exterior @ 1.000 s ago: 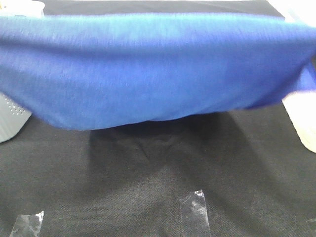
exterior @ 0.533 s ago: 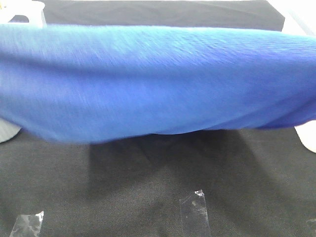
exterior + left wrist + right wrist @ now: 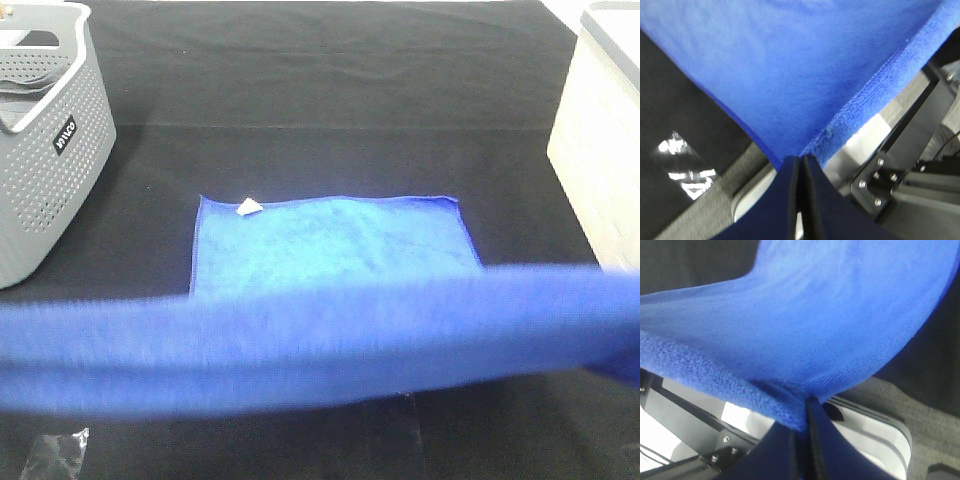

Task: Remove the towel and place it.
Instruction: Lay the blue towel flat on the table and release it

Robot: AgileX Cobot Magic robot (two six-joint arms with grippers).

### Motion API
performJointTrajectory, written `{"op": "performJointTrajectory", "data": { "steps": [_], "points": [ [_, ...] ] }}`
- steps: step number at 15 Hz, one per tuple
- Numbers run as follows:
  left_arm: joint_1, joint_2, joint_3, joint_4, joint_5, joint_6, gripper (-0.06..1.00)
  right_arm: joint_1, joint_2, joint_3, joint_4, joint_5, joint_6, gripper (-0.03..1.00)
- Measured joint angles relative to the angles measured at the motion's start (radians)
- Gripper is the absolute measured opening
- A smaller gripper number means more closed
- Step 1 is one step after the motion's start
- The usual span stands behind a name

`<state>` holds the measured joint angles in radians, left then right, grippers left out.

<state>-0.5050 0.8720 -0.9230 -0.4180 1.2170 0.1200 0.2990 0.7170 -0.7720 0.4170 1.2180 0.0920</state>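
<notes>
The royal-blue towel (image 3: 330,250) has its far part spread flat on the black table cloth, a small white tag (image 3: 248,207) at its far left corner. Its near edge is a blurred band stretched across the whole exterior view, lifted off the table. Neither gripper shows in that view. In the left wrist view my left gripper (image 3: 801,172) is shut on a corner of the towel (image 3: 790,75). The right wrist view has my right gripper (image 3: 802,415) shut on the other near corner of the towel (image 3: 805,315).
A grey perforated basket (image 3: 45,150) stands at the far left. A white box (image 3: 600,150) stands at the right edge. Clear tape pieces (image 3: 55,455) stick to the black cloth near the front edge.
The towel, held high and filling the view before, has come down and toward the front. Its far part now lies flat on the table, uncovering the basket and the box.
</notes>
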Motion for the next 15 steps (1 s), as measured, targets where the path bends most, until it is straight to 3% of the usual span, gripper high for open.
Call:
{"op": "performJointTrajectory", "data": {
  "steps": [6, 10, 15],
  "points": [
    [0.0, 0.182, 0.113, -0.03, -0.028, 0.033, 0.0, 0.0, 0.055, 0.161, -0.018, -0.004, -0.022, 0.0],
    [-0.004, 0.401, 0.117, -0.125, -0.103, 0.183, 0.0, 0.0, 0.162, 0.193, -0.082, -0.003, -0.049, 0.0],
    [-0.177, 0.648, 0.122, -0.176, -0.227, 0.262, 0.0, -0.001, 0.357, 0.193, -0.125, -0.002, -0.085, 0.0]
  ]
}}
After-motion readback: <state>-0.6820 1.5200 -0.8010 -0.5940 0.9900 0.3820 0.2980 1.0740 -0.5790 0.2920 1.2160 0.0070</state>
